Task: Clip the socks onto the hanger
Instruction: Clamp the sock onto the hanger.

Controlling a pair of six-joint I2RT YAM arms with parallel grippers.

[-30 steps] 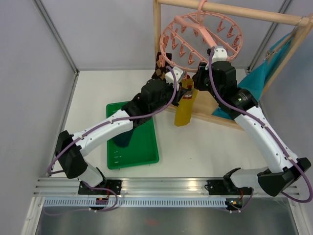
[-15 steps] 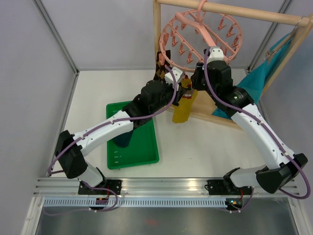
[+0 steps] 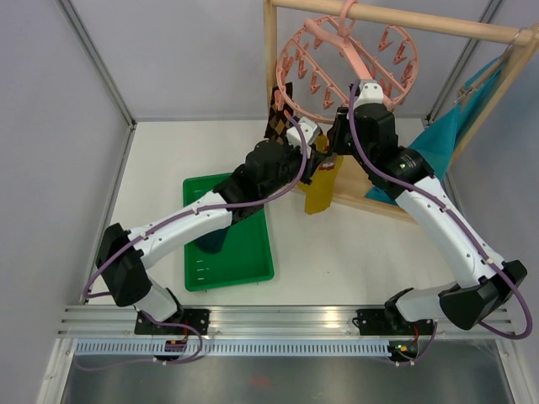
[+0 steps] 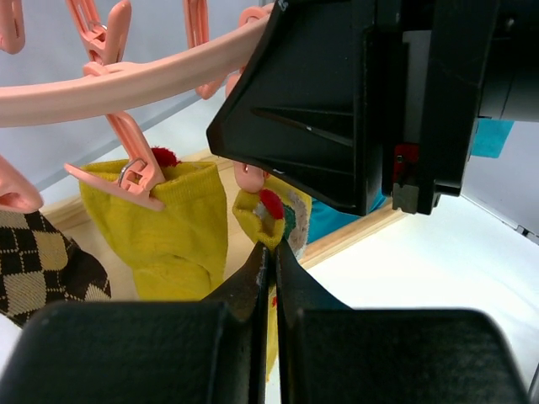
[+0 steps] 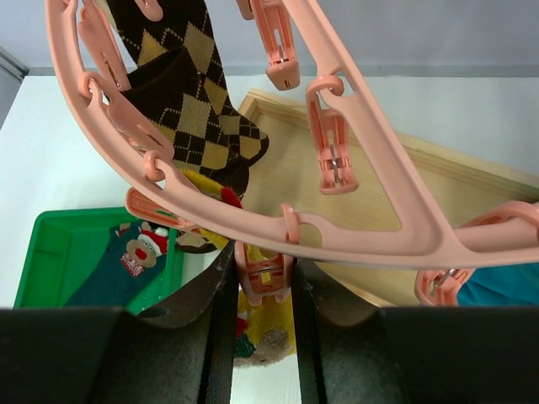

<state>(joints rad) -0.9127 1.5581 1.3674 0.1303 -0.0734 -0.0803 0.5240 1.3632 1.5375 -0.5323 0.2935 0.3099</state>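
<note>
Keeping the yellow sock (image 3: pixel 321 192) about as high as a second ago, the left end effector (image 4: pixel 268 265) is clenched on its cuff and holds it just under the hanger (image 5: pixel 362 234). Over that second the right arm moves in only slightly, and the ring barely moves. The right end effector (image 5: pixel 259 263) now grasps one clip (image 5: pixel 263 282) hanging from the ring, squeezing it between its fingers. The held cuff sits directly beneath that clip, close to it but seemingly not yet inside. Whether the clip's mouth is actually spread is hidden from these views.

Both arms are held close to one meeting point, so the step in hand is likely feeding this cuff into the pinched clip. It probably needs only a short rise before the clip can be let go.

Elsewhere on the hanger, another yellow sock (image 4: pixel 173 236) already hangs from its own clip, and a brown argyle sock (image 5: pixel 198 109) hangs further round the ring. A teal sock (image 5: pixel 135 257) lies in the green tray (image 3: pixel 253 269) on the counter (image 3: pixel 354 252), so more clipping remains.
</note>
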